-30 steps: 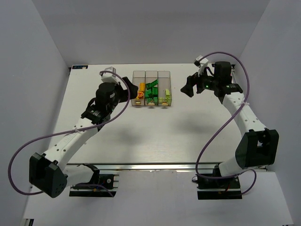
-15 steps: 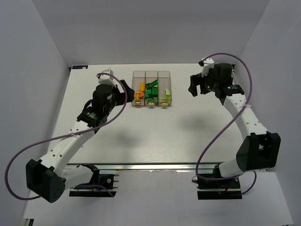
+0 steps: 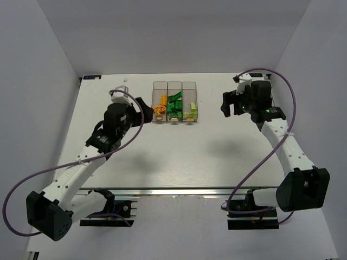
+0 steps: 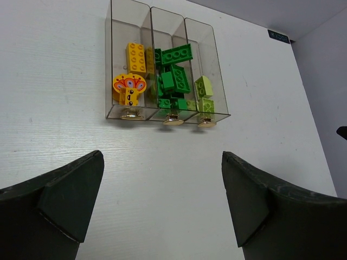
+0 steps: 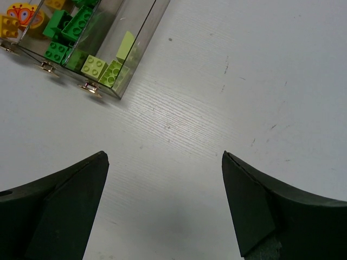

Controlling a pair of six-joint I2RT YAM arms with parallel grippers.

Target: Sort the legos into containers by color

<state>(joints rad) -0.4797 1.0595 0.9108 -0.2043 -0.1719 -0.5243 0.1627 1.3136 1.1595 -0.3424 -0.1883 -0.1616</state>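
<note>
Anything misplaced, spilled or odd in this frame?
Nothing stands out. The three bins each hold one colour: orange bricks left, green bricks middle, pale yellow-green bricks right. The green ones are heaped but inside, and no brick lies outside.

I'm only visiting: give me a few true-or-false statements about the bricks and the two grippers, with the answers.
1. The orange bricks lie in an end bin. True.
2. The left gripper holds a green brick. False: it is open and empty.
3. The green bricks lie in the middle bin. True.
4. The pale bricks share a bin with the orange ones. False: they lie in the other end bin.
5. The right gripper is shut. False: it is open and empty.
</note>
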